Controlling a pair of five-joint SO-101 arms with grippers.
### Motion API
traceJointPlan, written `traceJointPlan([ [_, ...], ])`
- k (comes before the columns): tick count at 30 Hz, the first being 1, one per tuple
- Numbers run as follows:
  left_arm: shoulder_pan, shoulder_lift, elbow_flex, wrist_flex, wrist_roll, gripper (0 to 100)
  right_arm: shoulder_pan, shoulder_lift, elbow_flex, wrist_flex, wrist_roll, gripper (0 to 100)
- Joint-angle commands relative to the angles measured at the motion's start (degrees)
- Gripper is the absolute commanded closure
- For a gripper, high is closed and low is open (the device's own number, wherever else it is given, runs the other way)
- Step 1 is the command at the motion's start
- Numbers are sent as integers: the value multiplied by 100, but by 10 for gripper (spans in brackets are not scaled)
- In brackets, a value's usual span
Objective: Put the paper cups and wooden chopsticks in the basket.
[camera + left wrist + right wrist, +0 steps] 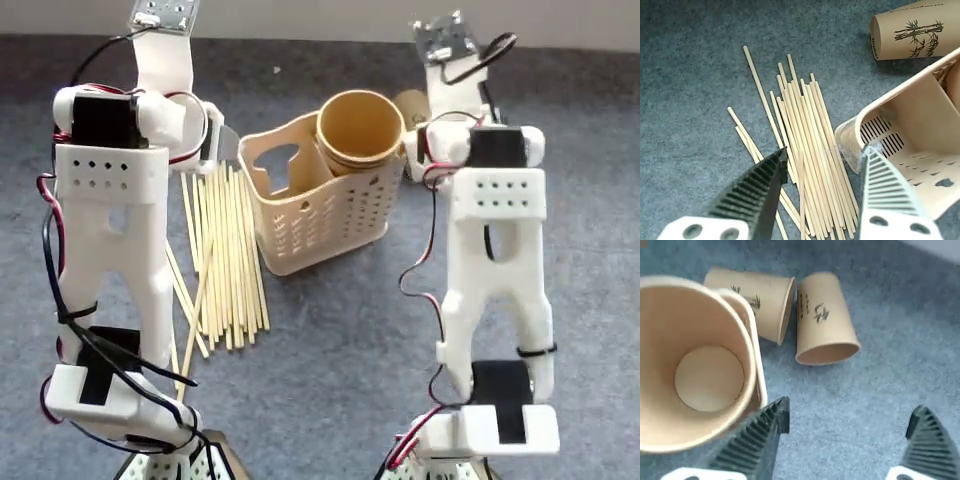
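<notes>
A cream slotted basket [318, 215] stands mid-table with a paper cup [360, 128] upright in its right compartment. Several wooden chopsticks [225, 255] lie in a loose bundle on the grey mat to its left. My left gripper [822, 160] hangs open above the chopsticks [807, 150], one finger over the basket's corner [855, 135]. My right gripper [847, 420] is open over bare mat beside the cup in the basket [692, 365]. Two more paper cups lie on their sides beyond it, one [752, 297] against the other [822, 320].
The left arm's white body [110, 230] covers the mat left of the chopsticks, and the right arm's body [495, 260] stands right of the basket. Grey mat lies open in front of the basket, between the arms. A lying cup [907, 30] rests behind the basket.
</notes>
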Motion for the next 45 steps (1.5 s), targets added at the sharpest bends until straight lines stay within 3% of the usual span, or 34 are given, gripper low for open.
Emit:
traceJointPlan([
  [1,66,110,233,-70,35,748,84,-593,-295,127,-44,641],
  [9,312,892,22,-44,44,748,699,-637,92,-4,-44,641],
  [15,224,374,-1130,53,343,748,1209,-637,1121,-796,-35,641],
  [18,426,136,-1103,79,404,748,1376,-637,1622,-1235,-35,641],
  [25,646,119,541,70,492,748,1516,-655,2255,-1622,-35,641],
  [33,673,127,2237,-1248,510,752,1525,-646,2281,-1622,-35,641],
  [35,673,136,2422,-1574,475,789,1525,-646,2290,-1622,-35,641],
  [39,778,127,2475,-1829,-369,989,1534,-637,2290,-1622,-26,641],
  [41,857,119,2396,-1785,-360,986,1534,-637,2290,-1622,-26,641],
  [45,1042,127,1666,-897,-360,995,1534,-637,2299,-1754,-26,641],
])
